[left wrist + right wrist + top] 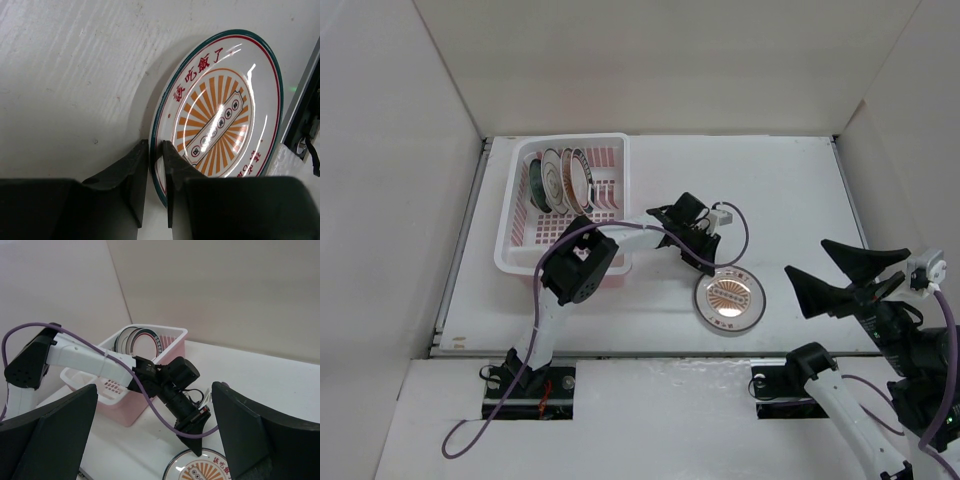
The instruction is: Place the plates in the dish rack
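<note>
Left gripper [155, 150]: fingers drawn narrow, one either side of the near rim of the sunburst plate [220, 130], apparently pinching it.
Why the rim: the plate lies flat and face up on the table [790, 190], so its edge is probably the only part two fingers can straddle.
Sunburst plate: on the table just right of the dish rack [515, 255], outside it and not yet loaded.
Right gripper [808, 258]: spread wide and holding nothing, off to the right, well apart from the plate, likely keeping out of the left arm's way.
Racked plates [560, 178]: standing on edge in a row at the rack's far end, leaning together; upright storage leaves the near part free for another.
Count: two grippers, one rack, one plate on the table, at least three in the rack; overlap hides the exact number.
</note>
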Robot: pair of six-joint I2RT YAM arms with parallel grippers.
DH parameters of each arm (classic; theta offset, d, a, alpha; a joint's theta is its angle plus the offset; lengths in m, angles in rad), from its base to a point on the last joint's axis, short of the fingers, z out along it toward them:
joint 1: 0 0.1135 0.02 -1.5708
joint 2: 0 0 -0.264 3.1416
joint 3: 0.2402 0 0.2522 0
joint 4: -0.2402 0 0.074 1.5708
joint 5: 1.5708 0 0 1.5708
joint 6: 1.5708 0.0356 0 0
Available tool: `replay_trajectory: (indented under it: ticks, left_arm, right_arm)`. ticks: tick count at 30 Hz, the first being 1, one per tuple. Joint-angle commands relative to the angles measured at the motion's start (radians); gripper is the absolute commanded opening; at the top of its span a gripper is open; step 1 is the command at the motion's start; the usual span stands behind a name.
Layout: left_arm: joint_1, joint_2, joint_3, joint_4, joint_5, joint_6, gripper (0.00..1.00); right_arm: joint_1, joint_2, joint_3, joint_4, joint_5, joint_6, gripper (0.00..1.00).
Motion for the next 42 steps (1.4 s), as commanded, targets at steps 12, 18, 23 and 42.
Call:
replay_trajectory:
  ticks: [12,18,23,42]
  left_arm:
    - [-0.015,-0.071,-0.018,-0.021,-0.033,-0.043,0.00]
    - [-0.035,-0.157,0.135,-0.095,-0.145,-0.094,0.00]
    - [-0.035,-0.212,0.256,-0.155,-0.265,-0.132,0.00]
    - [0.103,-0.632,0.364,-0.303,-1.238,-0.020,0.00]
  right_arm:
    - [0.011,-0.010,0.031,0.020,0.037,-0.024,1.00]
    - [0.011,-0.010,0.031,0.020,0.037,-0.024,1.00]
    - [0.011,-0.010,0.031,0.020,0.056,-0.024,1.00]
    - [0.020,0.022,0.040,0.011,0.057,-0.024,1.00]
